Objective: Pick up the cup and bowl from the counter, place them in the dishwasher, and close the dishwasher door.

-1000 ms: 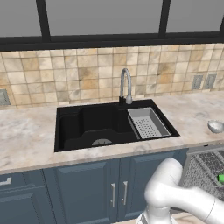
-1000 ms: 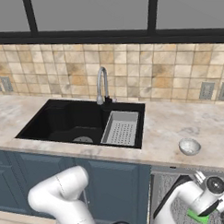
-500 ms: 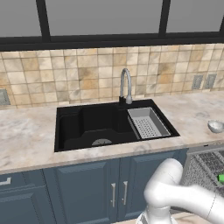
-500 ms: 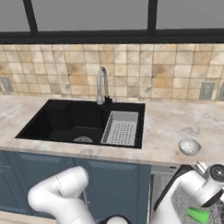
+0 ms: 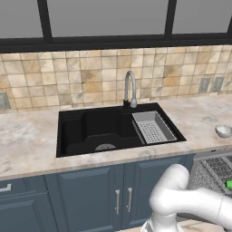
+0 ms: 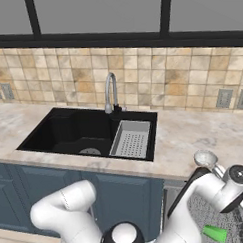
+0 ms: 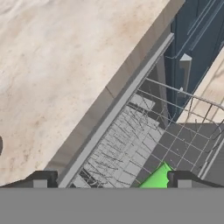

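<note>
The green cup [image 6: 215, 233] lies on its side in the grey wire rack [image 6: 197, 215] of the open dishwasher [image 5: 213, 170]; it also shows as the cup [image 5: 229, 184] at the right edge. The glossy pale bowl [image 6: 205, 158] sits on the marbled counter [image 6: 184, 141] above the dishwasher, the same bowl [image 5: 223, 131] near the counter's right end. My gripper [image 7: 111, 181] hangs open over the rack, with the cup [image 7: 155, 178] just inside its right fingertip [image 7: 183, 179] and not gripped. My wrist [image 6: 238, 176] hovers right of the bowl. The dishwasher door is partly in view.
A black sink [image 5: 104, 129] with a grey strainer tray [image 5: 153, 127] and a faucet [image 5: 130, 93] sits mid-counter. Dark blue cabinet doors [image 5: 95, 195] run below. The counter's front edge [image 7: 109, 100] passes close above the rack. My white arm [image 6: 72, 210] crosses the foreground.
My hand has lifted up and slightly right, away from the cup. The cup stays in the rack and the bowl has not moved.
</note>
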Available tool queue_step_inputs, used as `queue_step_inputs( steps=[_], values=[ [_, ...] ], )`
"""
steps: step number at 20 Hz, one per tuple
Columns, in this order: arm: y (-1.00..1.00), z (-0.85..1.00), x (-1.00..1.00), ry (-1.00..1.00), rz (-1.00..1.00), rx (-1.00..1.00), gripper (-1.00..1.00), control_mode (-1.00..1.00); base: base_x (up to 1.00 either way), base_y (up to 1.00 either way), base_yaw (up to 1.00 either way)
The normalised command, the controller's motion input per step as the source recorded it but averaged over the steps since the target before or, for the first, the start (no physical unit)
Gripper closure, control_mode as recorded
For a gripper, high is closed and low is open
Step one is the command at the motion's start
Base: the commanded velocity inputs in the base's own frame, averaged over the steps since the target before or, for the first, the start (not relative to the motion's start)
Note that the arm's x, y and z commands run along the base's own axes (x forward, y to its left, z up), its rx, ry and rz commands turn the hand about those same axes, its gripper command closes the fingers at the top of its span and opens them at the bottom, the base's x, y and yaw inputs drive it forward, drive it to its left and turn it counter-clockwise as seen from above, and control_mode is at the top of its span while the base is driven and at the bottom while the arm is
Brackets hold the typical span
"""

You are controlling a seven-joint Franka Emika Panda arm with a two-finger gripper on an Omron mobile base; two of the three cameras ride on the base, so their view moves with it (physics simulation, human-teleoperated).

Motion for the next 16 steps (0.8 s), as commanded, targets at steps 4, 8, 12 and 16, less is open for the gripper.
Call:
queue_step_inputs(
  steps=[4, 8, 12, 16],
  values=[
    [0.00, 0.29, 0.12, 0.00, 0.00, 0.06, -1.00, -1.00, 0.00, 0.00, 0.00],
    [0.01, 0.15, 0.34, 0.00, 0.00, 0.01, -1.00, -1.00, 0.00, 0.00, 0.00],
    [0.04, 0.14, 0.35, 0.00, 0.00, 0.00, -1.00, -1.00, 0.00, 0.00, 0.00],
    [0.03, 0.12, 0.37, 0.00, 0.00, 0.00, -1.00, -1.00, 0.00, 0.00, 0.00]
  ],
)
